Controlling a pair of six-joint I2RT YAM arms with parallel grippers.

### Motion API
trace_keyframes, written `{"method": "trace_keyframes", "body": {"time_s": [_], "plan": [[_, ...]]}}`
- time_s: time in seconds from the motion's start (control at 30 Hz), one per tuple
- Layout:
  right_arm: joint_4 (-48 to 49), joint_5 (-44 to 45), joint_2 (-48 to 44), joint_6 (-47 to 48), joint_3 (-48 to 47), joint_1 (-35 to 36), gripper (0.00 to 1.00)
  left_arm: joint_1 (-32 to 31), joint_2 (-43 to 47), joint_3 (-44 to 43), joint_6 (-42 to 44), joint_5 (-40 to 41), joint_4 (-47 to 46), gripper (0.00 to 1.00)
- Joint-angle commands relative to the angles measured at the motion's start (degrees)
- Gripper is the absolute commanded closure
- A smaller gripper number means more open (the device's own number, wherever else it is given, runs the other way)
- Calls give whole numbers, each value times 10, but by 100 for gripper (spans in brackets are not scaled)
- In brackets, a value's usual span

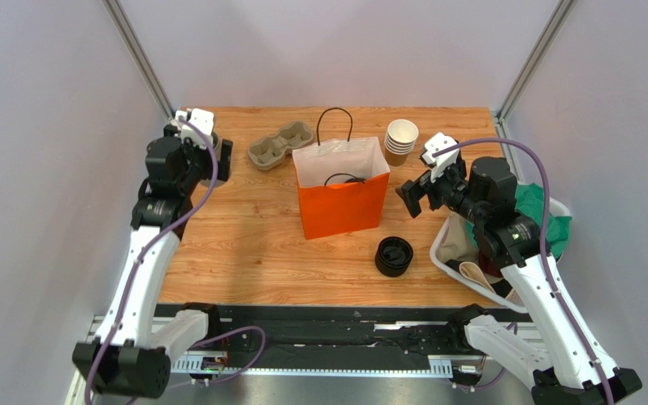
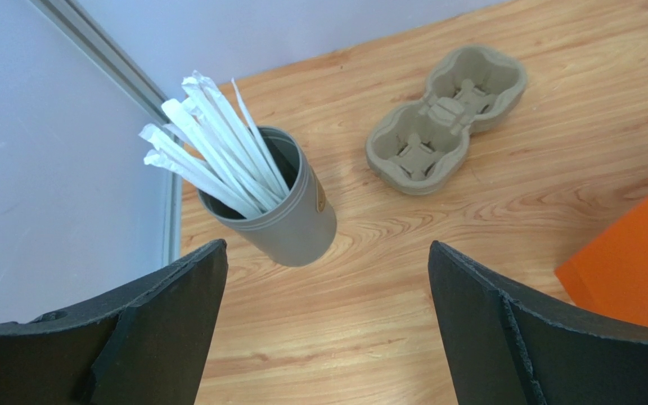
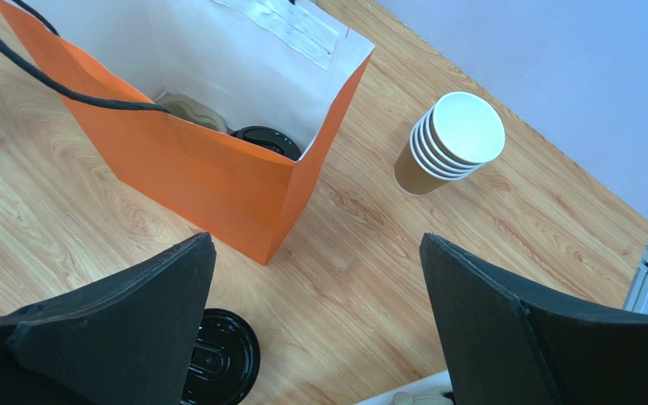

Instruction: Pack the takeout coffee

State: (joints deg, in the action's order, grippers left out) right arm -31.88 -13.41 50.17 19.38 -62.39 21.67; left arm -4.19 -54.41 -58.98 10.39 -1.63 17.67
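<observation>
The coffee appears to sit in the bag already: the right wrist view shows a black lid low inside, against the near wall and beside what looks like a cardboard tray; the cup body under it is hidden. The right gripper hangs just beside the bag's right corner, fingers wide apart and empty. The left gripper, also spread and empty, hovers over the straw holder at the far left corner, well apart from the bag. The main risk, as I judge it, is the bag itself. It is light paper standing free, and one black handle droops across its mouth, so a finger reaching in or sweeping past could snag that loop or nudge a wall and tip bag and coffee together. If the left arm goes for a straw, the splayed bundle may catch a finger and topple the holder. The cup stack and lid pile both stand near the right arm's path and could be knocked.
</observation>
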Motion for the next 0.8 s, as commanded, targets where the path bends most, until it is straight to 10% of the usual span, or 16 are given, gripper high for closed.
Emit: {"method": "trace_keyframes", "body": {"time_s": [0.0, 0.3, 0.77], "plan": [[38, 47, 0, 0, -4, -1, 1, 27, -109, -82, -26, -24, -39, 3], [39, 73, 14, -4, -7, -1, 1, 132, -329, -278, -152, -106, -31, 5], [31, 102, 57, 7, -10, 32, 1, 171, -330, -178, -208, -102, -108, 9]]}}
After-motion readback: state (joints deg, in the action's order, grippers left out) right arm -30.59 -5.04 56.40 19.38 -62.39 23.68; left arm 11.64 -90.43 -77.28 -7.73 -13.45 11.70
